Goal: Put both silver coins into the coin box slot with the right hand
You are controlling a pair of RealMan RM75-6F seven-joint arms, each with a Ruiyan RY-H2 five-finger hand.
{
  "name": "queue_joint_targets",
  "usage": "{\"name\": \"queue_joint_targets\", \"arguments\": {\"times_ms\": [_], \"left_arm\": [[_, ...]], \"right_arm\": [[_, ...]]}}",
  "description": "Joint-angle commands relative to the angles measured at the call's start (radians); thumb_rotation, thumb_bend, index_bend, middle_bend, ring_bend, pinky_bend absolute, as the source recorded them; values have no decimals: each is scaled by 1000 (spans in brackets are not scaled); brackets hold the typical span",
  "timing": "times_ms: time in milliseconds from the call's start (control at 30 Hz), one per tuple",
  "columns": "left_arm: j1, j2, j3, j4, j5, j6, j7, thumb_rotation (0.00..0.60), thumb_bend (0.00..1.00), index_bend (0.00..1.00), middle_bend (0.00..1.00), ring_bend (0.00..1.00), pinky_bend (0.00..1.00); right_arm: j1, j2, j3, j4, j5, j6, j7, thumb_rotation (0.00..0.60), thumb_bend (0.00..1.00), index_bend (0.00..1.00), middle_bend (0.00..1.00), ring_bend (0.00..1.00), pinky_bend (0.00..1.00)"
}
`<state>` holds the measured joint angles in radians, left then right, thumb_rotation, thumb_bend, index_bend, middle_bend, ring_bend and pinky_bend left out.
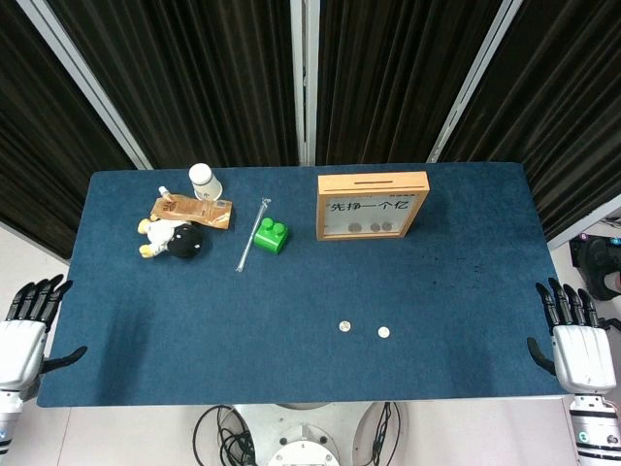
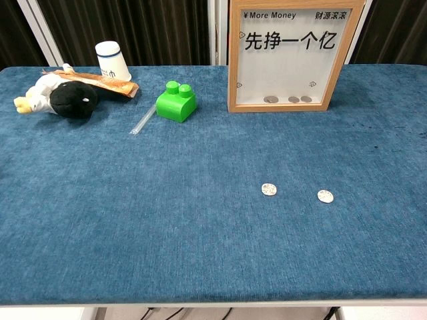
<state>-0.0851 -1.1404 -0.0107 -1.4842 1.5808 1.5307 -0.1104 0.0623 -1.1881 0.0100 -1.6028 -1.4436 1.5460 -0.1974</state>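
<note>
Two silver coins lie flat on the blue table cloth near the front: one coin (image 1: 343, 326) (image 2: 269, 189) and a second coin (image 1: 383, 332) (image 2: 325, 196) a little to its right. The wooden-framed coin box (image 1: 372, 205) (image 2: 288, 56) stands upright at the back, its slot (image 1: 378, 181) on the top edge; several coins rest at its bottom behind the clear pane. My right hand (image 1: 579, 346) hangs off the table's right front corner, fingers spread, holding nothing. My left hand (image 1: 24, 332) hangs off the left front corner, likewise open. Neither hand shows in the chest view.
At the back left sit a black and white plush toy (image 1: 173, 239) (image 2: 57, 96), a brown packet (image 1: 194, 210), a white cup (image 1: 205, 181) (image 2: 113, 60), a clear straw (image 1: 253, 235) and a green block (image 1: 272, 234) (image 2: 177, 101). Dark curtains hang behind the table.
</note>
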Motion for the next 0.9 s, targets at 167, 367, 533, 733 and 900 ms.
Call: {"name": "queue_joint_targets", "arguments": {"times_ms": [167, 367, 533, 733, 900], "left_arm": [[5, 5, 3, -8, 7, 11, 4, 600, 85, 64, 11, 0, 0], [5, 4, 5, -13, 8, 8, 11, 600, 84, 64, 11, 0, 0], [3, -2, 5, -7, 7, 4, 9, 600, 84, 64, 11, 0, 0], [9, -9, 7, -1, 7, 12, 6, 600, 84, 64, 11, 0, 0], [12, -18, 8, 9, 4, 12, 0, 600, 84, 64, 11, 0, 0]], "right_arm": [[-3, -1, -4, 0, -8, -20, -6, 600, 246, 0, 0, 0, 0], [12, -4, -28, -2, -85, -42, 6, 600, 246, 0, 0, 0, 0], [59, -28, -41, 33, -180, -79, 34, 600, 247, 2, 0, 0, 0], [141, -53, -50, -25, -230, -213, -80, 600, 269, 79, 0, 0, 0], [206, -132, -38, -16, -205, -337, -151, 600, 295, 174, 0, 0, 0]]}}
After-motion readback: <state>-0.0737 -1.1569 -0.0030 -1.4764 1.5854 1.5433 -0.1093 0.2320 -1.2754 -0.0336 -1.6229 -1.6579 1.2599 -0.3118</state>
